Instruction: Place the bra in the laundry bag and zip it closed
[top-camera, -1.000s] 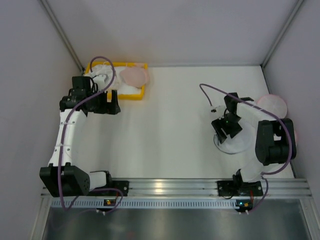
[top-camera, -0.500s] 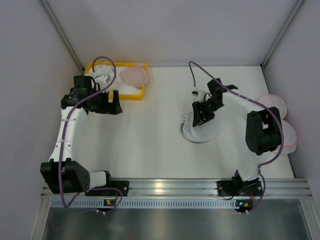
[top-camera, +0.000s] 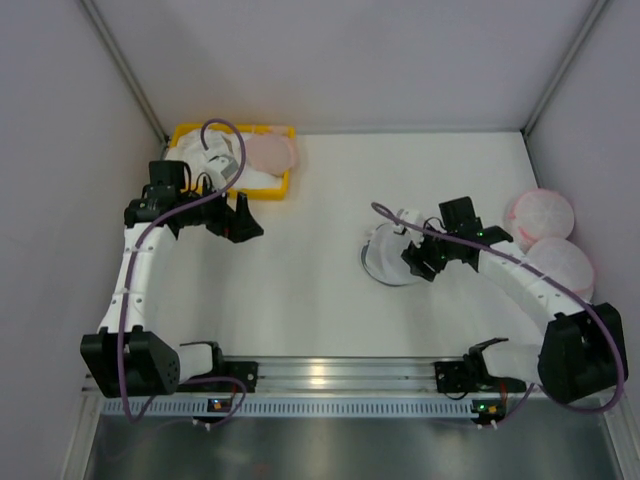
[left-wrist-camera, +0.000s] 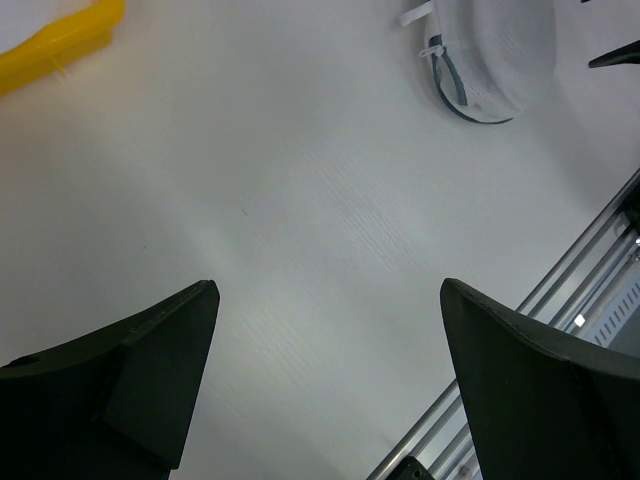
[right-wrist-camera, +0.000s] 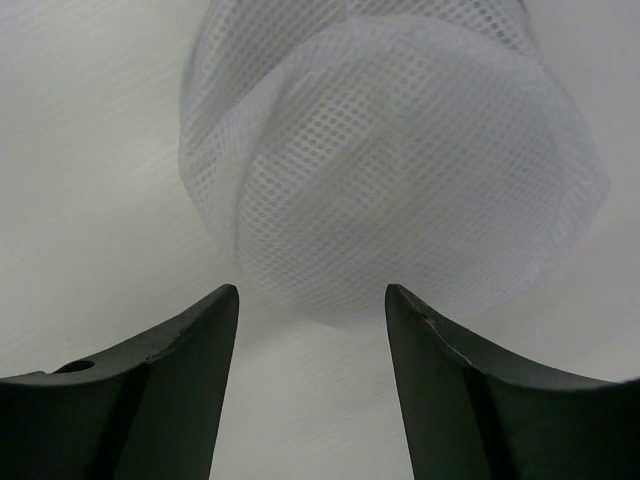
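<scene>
The right gripper (right-wrist-camera: 311, 290) stands with its jaws parted and nothing between them; just past its two dark fingers (right-wrist-camera: 170, 390) lies the laundry bag (right-wrist-camera: 390, 180), its white mesh filling most of the wrist view; whether the tips touch the mesh I cannot tell. From overhead the right gripper (top-camera: 418, 262) sits at the bag's right edge, and the laundry bag (top-camera: 388, 258) rests flat on the white table (top-camera: 320, 290), a little right of centre. The left gripper (left-wrist-camera: 328, 290) is also spread wide, gripping nothing; bare table shows between its fingers (left-wrist-camera: 140, 370); far off in its view the laundry bag (left-wrist-camera: 490, 55) shows a dark grey rim with a small white tab. From above the left gripper (top-camera: 240, 218) hangs just in front of the yellow tray (top-camera: 283, 185); the bra (top-camera: 268, 152) lies in that tray's right part at the back left of the table, pale pink and rounded, well apart from the bag; white garments (top-camera: 258, 178) lie beside it in the tray. Two pink-rimmed mesh pouches (top-camera: 542, 212) sit against the right wall.
</scene>
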